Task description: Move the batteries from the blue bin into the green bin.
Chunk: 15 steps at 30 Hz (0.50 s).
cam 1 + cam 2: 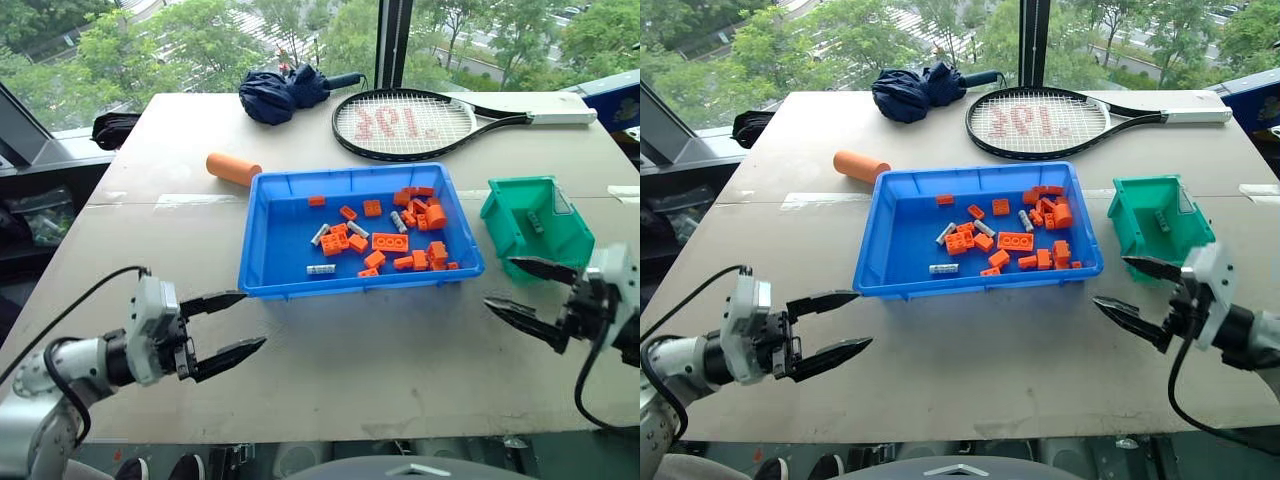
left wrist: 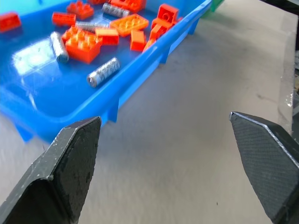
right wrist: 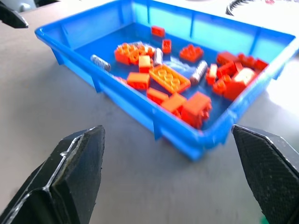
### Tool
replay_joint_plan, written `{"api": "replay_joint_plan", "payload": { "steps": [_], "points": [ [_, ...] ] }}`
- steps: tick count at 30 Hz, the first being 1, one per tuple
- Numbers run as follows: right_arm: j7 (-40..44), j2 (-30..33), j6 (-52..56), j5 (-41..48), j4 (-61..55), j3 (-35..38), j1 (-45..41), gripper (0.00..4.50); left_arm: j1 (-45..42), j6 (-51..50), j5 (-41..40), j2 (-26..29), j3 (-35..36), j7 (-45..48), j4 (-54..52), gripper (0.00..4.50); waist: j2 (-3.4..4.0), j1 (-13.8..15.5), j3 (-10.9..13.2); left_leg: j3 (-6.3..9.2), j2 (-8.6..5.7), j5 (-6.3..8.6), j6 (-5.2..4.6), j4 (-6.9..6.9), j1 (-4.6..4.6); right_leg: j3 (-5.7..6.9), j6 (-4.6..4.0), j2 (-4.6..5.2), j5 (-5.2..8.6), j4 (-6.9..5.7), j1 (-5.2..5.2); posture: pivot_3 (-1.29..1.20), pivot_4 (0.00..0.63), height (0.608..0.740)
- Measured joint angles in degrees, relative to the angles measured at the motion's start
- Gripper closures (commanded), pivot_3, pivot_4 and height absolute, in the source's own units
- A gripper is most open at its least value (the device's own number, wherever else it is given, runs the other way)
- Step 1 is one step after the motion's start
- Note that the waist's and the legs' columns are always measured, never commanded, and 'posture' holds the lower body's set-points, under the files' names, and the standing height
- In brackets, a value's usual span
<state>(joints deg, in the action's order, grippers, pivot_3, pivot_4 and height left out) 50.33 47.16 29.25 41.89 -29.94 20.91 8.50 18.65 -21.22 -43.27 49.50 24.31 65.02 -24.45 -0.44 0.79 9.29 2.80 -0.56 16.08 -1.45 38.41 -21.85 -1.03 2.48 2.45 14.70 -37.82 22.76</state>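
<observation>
- Head view: the blue bin (image 1: 262,262) sits mid-table holding orange bricks (image 1: 389,241) and grey batteries (image 1: 321,269); the green bin (image 1: 535,226) stands just to its right with one battery inside. The left gripper (image 1: 240,322) and right gripper (image 1: 530,293) hover spread, empty.
- Left wrist: fingers (image 2: 70,163) wide apart over bare table (image 2: 187,140), bin just ahead.
- Right wrist: fingers (image 3: 74,168) likewise apart, facing the bin's wall.

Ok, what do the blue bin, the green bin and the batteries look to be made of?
The blue bin: probably moulded plastic, glossy, with light glare on its floor and ribbed walls. The green bin: likely the same kind of plastic, teal, smooth, thin-walled. The batteries: apparently metal or foil-wrapped, silver-grey with a patchy shine; which one cannot be told.
</observation>
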Motion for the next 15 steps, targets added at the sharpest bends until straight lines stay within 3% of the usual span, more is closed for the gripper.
{"api": "replay_joint_plan", "payload": {
  "steps": [6,10,15],
  "points": [
    [-12.2,0.6,19.2,-2.4,3.2,-16.2,-28.1,0.14,-11.7,-4.4,-1.9,8.7,0.5,3.2,1.6,0.00,0.04,-0.8,0.1,-0.05,0.01,-0.01,0.01,-0.04,-0.05,0.06,-0.03,-0.18,-0.01,-0.03,0.15,0.00,0.150,0.740],
    [-17.2,-7.8,29.4,-4.1,12.6,-24.8,-43.1,0.14,-18.8,-6.4,-1.9,12.2,0.1,5.2,5.2,0.00,-0.01,-1.4,0.1,-0.05,0.02,-0.02,0.03,-0.07,-0.37,0.03,-0.01,-0.30,-0.02,-0.04,0.49,0.00,0.150,0.740],
    [-18.7,-11.7,31.7,-7.6,19.3,-30.3,-47.0,0.14,-20.7,-7.3,-1.5,14.1,0.0,6.5,6.5,0.00,0.01,-1.4,0.2,-0.06,-0.04,-0.14,0.23,-0.04,-1.05,0.03,0.04,-0.15,-0.04,-0.04,1.07,0.00,0.150,0.740]
  ]
}}
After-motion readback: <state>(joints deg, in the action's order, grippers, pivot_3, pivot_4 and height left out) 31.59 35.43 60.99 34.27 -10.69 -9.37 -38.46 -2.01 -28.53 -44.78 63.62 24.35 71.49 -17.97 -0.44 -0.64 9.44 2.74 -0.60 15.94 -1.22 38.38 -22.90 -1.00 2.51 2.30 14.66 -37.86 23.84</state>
